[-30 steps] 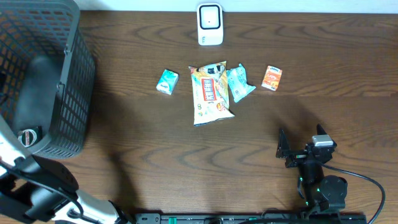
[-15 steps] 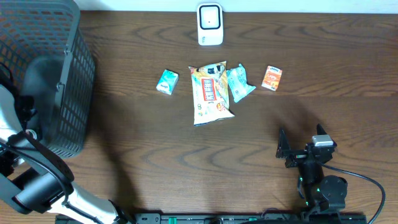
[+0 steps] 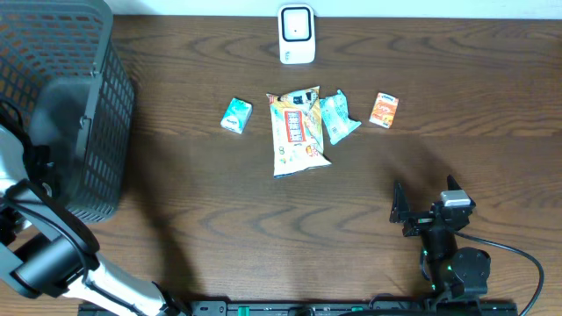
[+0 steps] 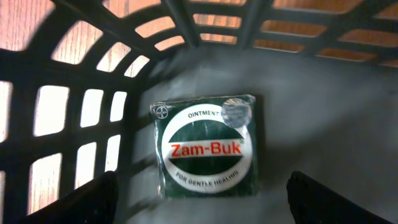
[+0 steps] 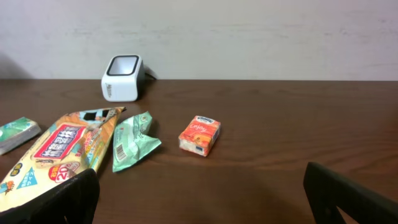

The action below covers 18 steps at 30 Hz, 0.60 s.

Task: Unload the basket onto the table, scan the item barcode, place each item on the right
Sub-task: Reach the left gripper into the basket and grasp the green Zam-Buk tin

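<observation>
the overhead view shows a dark wooden table (image 3: 219, 219) with a black mesh basket (image 3: 97, 132) at its left end and a small white barcode scanner (image 3: 297, 35) at the far edge. between them lie a teal packet (image 3: 235, 115), a snack bag (image 3: 297, 132), a green wipes pack (image 3: 339, 117) and an orange packet (image 3: 384, 110).

over the last second only the left arm (image 3: 44, 254) has moved. its gripper now sits lower, and the wrist has gone further into the basket. the packets, the scanner and the right arm have not shifted.

the left wrist view looks down at the basket floor, where a green zam-buk ointment pack (image 4: 208, 146) lies flat, label up. the left gripper (image 4: 200, 202) hangs above it with its fingers spread wide, one on each side of the view. it holds nothing and is not touching the pack.

the right gripper (image 5: 199, 193) is held up near the table's front right, fully open and empty, facing the packets and scanner.

the change suggests the left arm is lining up to pick the ointment pack. the grasp is not yet made, and the scanner stands well apart from the basket, so the scan is still ahead.
</observation>
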Motion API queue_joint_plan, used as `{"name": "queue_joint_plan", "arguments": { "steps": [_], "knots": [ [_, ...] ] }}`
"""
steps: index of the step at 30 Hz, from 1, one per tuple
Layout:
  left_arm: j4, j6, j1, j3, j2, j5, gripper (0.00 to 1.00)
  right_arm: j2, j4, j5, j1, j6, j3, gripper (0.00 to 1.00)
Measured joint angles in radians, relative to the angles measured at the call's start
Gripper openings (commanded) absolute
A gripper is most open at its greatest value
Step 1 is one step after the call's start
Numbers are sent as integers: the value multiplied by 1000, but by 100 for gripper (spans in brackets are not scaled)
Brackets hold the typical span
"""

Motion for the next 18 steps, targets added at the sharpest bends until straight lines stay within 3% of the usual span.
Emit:
{"name": "queue_joint_plan", "arguments": {
  "steps": [18],
  "knots": [
    [50, -2, 17, -2, 90, 70, 86, 0, 0, 0, 0, 0, 0, 99]
  ]
}}
